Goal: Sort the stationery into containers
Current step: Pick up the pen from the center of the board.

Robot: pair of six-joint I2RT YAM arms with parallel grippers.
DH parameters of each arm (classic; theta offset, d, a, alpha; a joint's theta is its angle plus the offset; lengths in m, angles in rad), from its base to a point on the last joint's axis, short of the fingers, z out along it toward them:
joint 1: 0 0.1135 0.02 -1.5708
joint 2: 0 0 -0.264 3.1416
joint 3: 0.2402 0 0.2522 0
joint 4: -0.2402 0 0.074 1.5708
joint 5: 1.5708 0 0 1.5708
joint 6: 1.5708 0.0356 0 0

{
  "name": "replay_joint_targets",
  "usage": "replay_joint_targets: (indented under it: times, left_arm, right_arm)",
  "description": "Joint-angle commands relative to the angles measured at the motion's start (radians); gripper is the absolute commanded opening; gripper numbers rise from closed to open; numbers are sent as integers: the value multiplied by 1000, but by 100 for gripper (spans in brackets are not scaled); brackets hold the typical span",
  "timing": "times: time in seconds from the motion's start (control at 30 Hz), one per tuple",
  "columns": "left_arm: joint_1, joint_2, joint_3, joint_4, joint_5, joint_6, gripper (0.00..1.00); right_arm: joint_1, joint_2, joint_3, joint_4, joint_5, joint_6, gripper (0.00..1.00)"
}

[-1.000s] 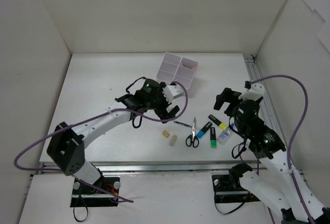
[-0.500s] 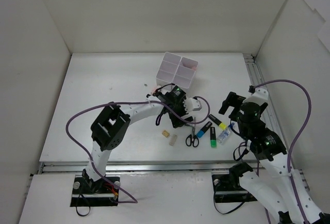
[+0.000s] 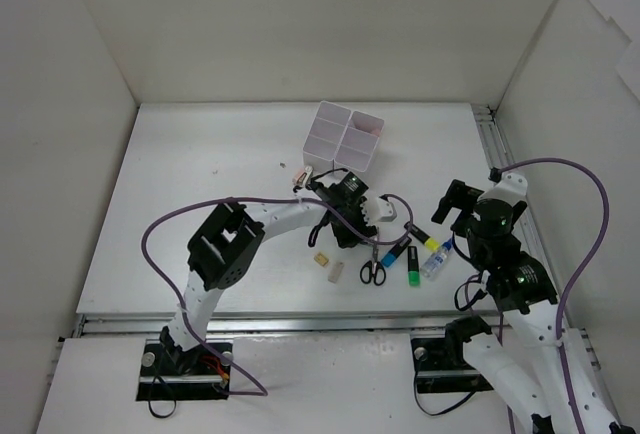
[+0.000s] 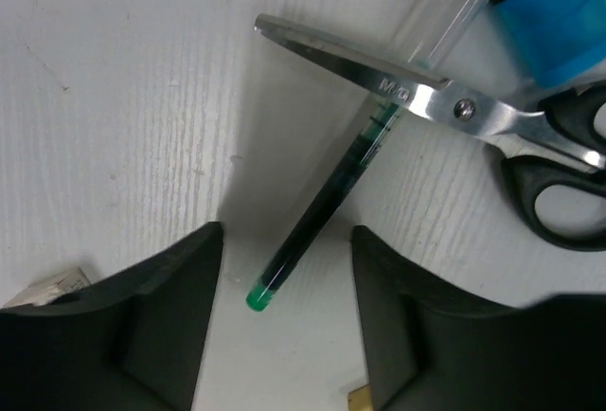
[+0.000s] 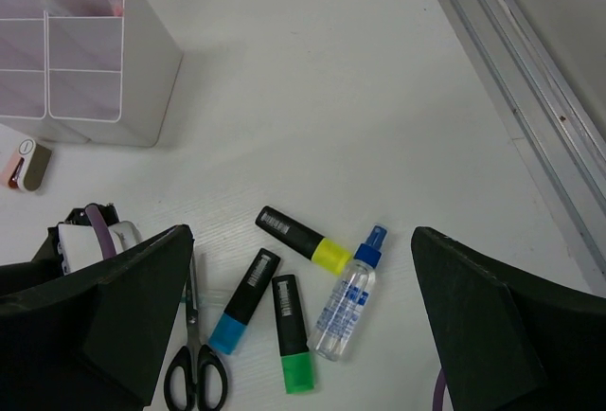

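Observation:
A dark pen (image 4: 317, 226) with a green end lies on the table, its far part under the blade of the black-handled scissors (image 4: 445, 98). My left gripper (image 4: 287, 278) is low over it and open, the pen's green end between the jaws with a gap on each side. In the top view the left gripper (image 3: 352, 229) is beside the scissors (image 3: 373, 264). My right gripper (image 5: 299, 283) hangs wide open and empty above the yellow (image 5: 303, 239), blue (image 5: 243, 300) and green (image 5: 292, 332) highlighters and the blue-capped bottle (image 5: 348, 294). The white containers (image 3: 345, 139) stand behind.
A tan eraser (image 3: 321, 258) and a white eraser (image 3: 335, 272) lie left of the scissors. A small pink and tan piece (image 5: 24, 165) lies by the containers' left side. A metal rail (image 3: 495, 154) runs along the table's right edge. White walls enclose the table.
My left arm swung right and down from near the containers to the pen by the scissors, and its jaws narrowed. My right arm shifted slightly to the right, still wide open.

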Motion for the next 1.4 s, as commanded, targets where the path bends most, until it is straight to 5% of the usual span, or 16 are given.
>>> replay_joint_targets:
  times: [0.0, 0.4, 0.97, 1.17, 1.37]
  left_arm:
    - [-22, 14, 27, -30, -32, -1, 45]
    - [7, -141, -111, 65, -85, -6, 4]
    - [47, -328, -193, 114, -267, -86, 0]
    - [67, -430, -246, 233, -263, -154, 0]
    - [67, -616, -435, 489, -128, -277, 0]
  right_arm:
    - [-16, -5, -7, 40, -28, -9, 98]
    - [-22, -36, -25, 40, -77, -14, 98]
    - [-23, 41, -33, 90, -199, 30, 98]
    - [-23, 94, -91, 317, -421, 109, 98]
    - [-22, 215, -258, 853, -655, 358, 98]
